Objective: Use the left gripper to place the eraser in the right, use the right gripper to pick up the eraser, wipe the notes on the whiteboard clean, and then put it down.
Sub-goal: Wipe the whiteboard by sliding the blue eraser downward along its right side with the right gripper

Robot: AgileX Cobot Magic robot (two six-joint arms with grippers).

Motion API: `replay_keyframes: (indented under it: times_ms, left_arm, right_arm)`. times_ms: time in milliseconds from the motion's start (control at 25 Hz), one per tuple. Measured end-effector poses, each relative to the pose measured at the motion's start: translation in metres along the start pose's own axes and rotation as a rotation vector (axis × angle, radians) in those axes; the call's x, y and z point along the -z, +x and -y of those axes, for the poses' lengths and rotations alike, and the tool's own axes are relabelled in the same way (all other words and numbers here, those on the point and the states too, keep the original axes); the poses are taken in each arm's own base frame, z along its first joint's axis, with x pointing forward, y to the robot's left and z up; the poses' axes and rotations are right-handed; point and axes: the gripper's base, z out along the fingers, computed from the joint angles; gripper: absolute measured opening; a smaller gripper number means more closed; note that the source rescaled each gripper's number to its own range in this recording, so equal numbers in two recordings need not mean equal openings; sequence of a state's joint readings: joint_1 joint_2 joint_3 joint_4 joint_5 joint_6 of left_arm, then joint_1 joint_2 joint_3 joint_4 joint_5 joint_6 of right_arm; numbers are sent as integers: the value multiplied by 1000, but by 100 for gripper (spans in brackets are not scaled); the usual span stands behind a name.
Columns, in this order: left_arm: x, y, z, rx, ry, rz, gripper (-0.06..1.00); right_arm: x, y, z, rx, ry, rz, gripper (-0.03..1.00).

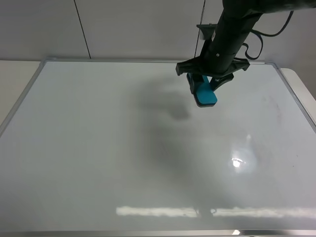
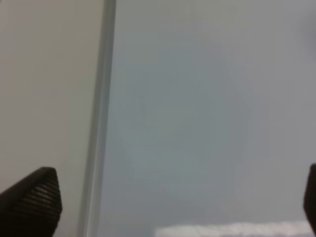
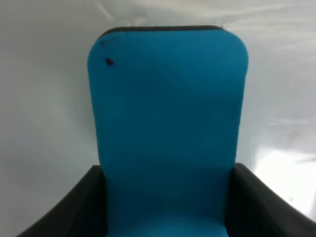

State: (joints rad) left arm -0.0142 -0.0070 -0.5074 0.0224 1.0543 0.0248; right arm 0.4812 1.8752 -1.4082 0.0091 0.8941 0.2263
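The whiteboard [image 1: 98,148] fills the table in the exterior high view, glossy white with a thin silver frame. My right gripper [image 1: 203,85] hangs above its far right part, shut on the teal-blue eraser [image 1: 204,92], which points down toward the board. In the right wrist view the eraser [image 3: 168,128] sits between the two black fingers [image 3: 74,212], its dark felt edge at the far end. No red notes show on the board. My left gripper [image 2: 173,197] shows only in the left wrist view, open and empty over the board's left frame edge [image 2: 98,123].
The board's frame runs close to the table's edges [image 1: 15,74] on the left and right. A beige wall [image 1: 138,24] stands behind the board. Black cables [image 1: 256,34] trail from the right arm. A light reflection [image 1: 237,160] glares on the board's right part.
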Motion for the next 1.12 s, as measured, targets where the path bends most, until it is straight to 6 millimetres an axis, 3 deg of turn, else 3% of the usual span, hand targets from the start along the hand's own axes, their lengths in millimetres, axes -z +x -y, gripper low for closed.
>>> replay_keyframes:
  times_ms: [80, 240, 480, 640, 800, 1120]
  left_arm:
    - [0, 0, 0, 0, 0, 0, 100]
    - [0, 0, 0, 0, 0, 0, 100]
    - [0, 0, 0, 0, 0, 0, 100]
    - [0, 0, 0, 0, 0, 0, 100]
    - [0, 0, 0, 0, 0, 0, 100]
    - [0, 0, 0, 0, 0, 0, 100]
  right_arm:
    - [15, 14, 0, 3, 7, 11, 4]
    - [23, 54, 5, -35, 15, -21, 4]
    - [14, 121, 22, -143, 39, -72, 4]
    - [-3, 155, 31, -170, 75, -155, 4]
    - [-14, 171, 36, -205, 82, -168, 4]
    - [-18, 176, 37, -270, 85, -161, 4]
